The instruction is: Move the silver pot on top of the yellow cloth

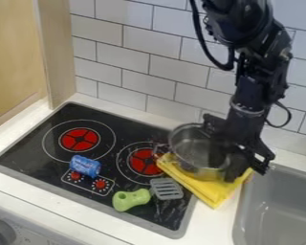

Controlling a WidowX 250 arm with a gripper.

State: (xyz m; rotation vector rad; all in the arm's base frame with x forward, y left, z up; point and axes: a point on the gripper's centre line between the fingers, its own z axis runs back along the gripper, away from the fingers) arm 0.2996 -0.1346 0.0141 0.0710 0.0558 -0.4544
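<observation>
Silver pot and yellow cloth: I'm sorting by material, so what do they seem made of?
The pot looks like shiny metal, perhaps stainless steel, from its grey sheen and bright rim. The cloth looks like soft, matte fabric, judging by its folded layers; its fibre can't be told.

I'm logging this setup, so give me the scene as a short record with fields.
Pot: silver, on or just above the cloth
Cloth: yellow, across the stovetop's edge nearest the sink
Gripper: black, at the pot's sink side
Spatula: slotted gray head, green handle, on the stovetop
Other item: small blue object by the red knobs
Unclear: whether the gripper grips the pot
</observation>
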